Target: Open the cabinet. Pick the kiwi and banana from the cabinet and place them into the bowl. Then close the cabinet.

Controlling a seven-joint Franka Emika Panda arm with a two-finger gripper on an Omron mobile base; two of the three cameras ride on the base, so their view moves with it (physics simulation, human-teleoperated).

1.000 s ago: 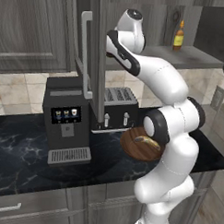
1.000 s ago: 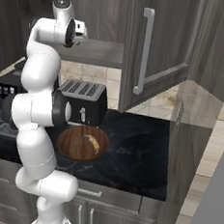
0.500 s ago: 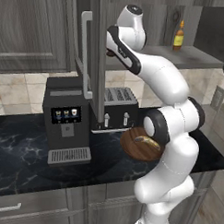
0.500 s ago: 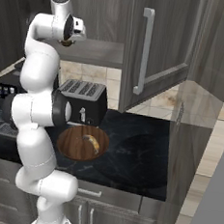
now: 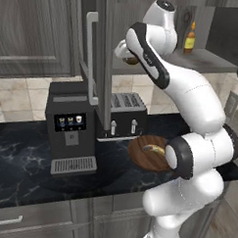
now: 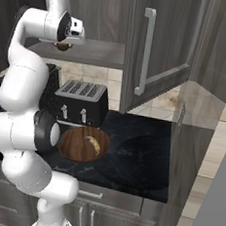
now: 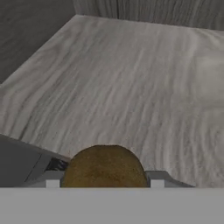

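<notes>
Gripper (image 5: 127, 56) sits up at the shelf (image 7: 131, 78) inside the cabinet (image 6: 165, 46), jaws drawn in on the kiwi (image 7: 105, 167). In the hand view the brown fruit sits right between the fingertips, low in frame, so it looks clamped, though actual pad contact is hidden at the bottom edge.

Largest to smallest:
- cabinet: both doors swung open, stiff panels, bar handle (image 6: 145, 52) is the place to take hold for closing.
- worktop (image 5: 21, 165): dark marble, carries coffee machine (image 5: 71, 128), toaster (image 6: 81, 102) and the bowl.
- bowl (image 6: 72, 145): wide wooden, rigid, sits in front of the toaster; broad easy target for a drop.
- banana (image 6: 92, 143): already lying in the bowl; soft, done.
- kiwi: at the shelf's front edge, in the gripper. Judged light, small, fuzzy skin so decent friction, but soft flesh that bruises, and the egg shape can roll or squirt out. Best held across the short middle with modest squeeze.

Amber bottle (image 5: 190, 38) stands further along the shelf, well apart.
</notes>
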